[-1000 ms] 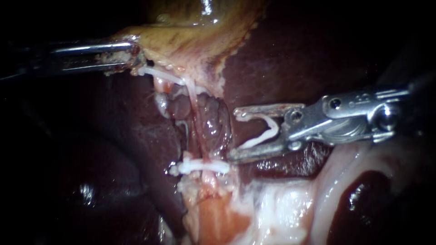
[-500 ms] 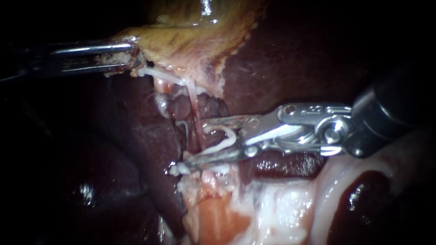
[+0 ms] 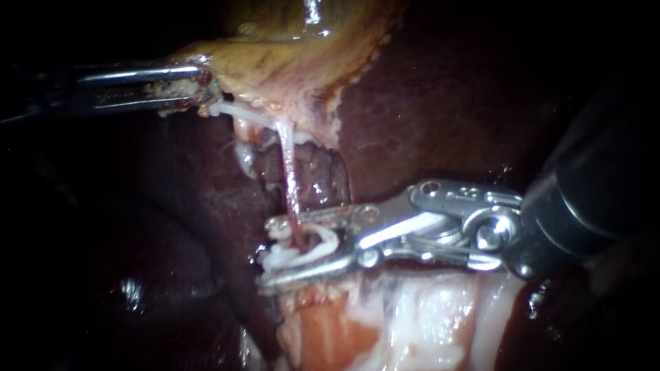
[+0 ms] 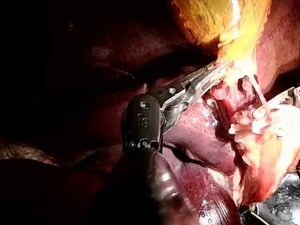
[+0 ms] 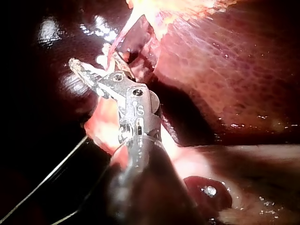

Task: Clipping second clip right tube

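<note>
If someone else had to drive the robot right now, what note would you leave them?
Left instrument: pincer shut on the edge of the gallbladder, pulling the tube taut.
Right instrument: pincer carries the new clip, not squeezed closed, and straddles the tube right by the fitted clip.
Done: one clip sits on the tube, and the new clip is around it.
Left to do: squeeze the new clip shut, let go, then back the right instrument away.

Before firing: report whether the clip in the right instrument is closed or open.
Open: the clip has its arms apart between the jaws of the right instrument, astride the tube.
</note>
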`<state>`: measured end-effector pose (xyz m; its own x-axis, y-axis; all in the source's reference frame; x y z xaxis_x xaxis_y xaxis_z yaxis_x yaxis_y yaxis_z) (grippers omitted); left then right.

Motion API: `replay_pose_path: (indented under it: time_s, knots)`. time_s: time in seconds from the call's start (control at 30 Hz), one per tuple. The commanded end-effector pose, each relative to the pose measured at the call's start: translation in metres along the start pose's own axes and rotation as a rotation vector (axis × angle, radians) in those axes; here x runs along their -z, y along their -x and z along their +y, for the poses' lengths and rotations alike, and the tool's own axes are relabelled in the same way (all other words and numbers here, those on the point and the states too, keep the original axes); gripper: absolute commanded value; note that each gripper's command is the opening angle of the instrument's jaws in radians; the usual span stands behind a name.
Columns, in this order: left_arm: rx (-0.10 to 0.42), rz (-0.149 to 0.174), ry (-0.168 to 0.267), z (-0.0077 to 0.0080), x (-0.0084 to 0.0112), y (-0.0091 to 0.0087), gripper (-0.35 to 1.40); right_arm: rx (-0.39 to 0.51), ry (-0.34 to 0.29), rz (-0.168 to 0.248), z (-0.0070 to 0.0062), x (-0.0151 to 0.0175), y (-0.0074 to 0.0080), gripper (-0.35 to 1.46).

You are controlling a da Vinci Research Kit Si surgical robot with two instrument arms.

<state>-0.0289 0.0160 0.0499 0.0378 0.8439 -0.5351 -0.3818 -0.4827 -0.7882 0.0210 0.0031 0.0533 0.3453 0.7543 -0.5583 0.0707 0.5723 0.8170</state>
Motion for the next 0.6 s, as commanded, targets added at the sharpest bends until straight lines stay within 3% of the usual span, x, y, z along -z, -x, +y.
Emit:
replay_pose_path:
  time_s: [0.03,0.33,0.53,0.6]
  knots:
    - [0.000,0.000,0.000,0.0000,0.0000,0.0000,-0.35,0.001,-0.002,0.002,-0.0001,0.0000,0.0000,0.48]
    - [0.000,0.000,0.000,0.0000,0.0000,0.0000,-0.35,-0.005,-0.013,0.004,0.0001,0.0004,-0.0001,0.36]
    - [0.000,0.000,0.000,0.0000,0.0001,0.0000,-0.35,-0.013,-0.024,-0.002,0.0001,0.0008,0.0001,0.09]
    - [0.000,0.000,0.000,0.0000,0.0001,0.0000,-0.35,-0.016,-0.034,-0.007,0.0000,0.0009,0.0001,-0.15]
